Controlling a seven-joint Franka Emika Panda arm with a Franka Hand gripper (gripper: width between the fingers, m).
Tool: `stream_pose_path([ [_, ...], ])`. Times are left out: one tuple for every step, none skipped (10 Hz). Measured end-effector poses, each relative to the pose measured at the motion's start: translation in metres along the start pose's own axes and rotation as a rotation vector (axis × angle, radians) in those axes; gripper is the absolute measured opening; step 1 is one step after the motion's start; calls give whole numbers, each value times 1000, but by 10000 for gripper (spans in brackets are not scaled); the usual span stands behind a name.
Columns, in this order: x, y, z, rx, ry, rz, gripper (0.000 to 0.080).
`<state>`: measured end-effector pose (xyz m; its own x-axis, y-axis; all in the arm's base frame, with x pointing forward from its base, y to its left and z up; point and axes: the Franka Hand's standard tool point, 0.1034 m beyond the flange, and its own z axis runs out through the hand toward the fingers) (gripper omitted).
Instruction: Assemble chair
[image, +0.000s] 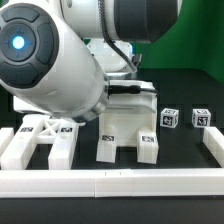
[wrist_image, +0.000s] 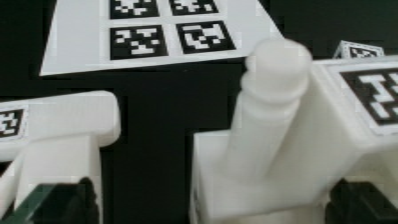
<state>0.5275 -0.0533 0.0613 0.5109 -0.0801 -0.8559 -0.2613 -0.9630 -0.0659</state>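
- Chair pieces lie apart on the tabletop (image: 185, 150). The seat block (image: 125, 138) is in the middle, the flat frame (image: 45, 140) is toward the exterior view's left, and two small cubes (image: 170, 117) (image: 202, 116) are toward its right, well apart from the block.
- The arm (image: 50, 70) hides most of the hand in the exterior view. What shows of it is right by the seat block.
- In the wrist view the hand (wrist_image: 205, 200) is released. Its dark fingers (wrist_image: 54, 200) stand wide, one on either side of a white piece, and grip nothing.
- A rounded white post (wrist_image: 276, 90) rises between them with its long axis running up the picture, and a tagged white part (wrist_image: 365, 95) sits just beside it. Whether the post belongs to the seat block I cannot tell.
- The marker board (wrist_image: 160, 30) lies beyond the post, flat on the tabletop.
- The relation that matters is that the piece sits ahead of the tilted hand, inside the open span. Any coming move is therefore likely along the hand's tilt, either forward to clamp or straight back to clear the post without knocking it.
- The border rail (image: 100, 183) runs along the near edge, clear of the hand.
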Motion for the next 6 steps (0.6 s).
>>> stream_pose_path([
  [0, 0, 0, 0, 1, 0, 649],
  [4, -3, -4, -3, 40, 23, 649],
  [8, -9, -6, -2, 88, 69, 649],
  [17, -14, -12, 8, 233, 100, 649],
  [10, -13, -9, 12, 293, 92, 649],
  [13, -14, -12, 15, 354, 92, 649],
])
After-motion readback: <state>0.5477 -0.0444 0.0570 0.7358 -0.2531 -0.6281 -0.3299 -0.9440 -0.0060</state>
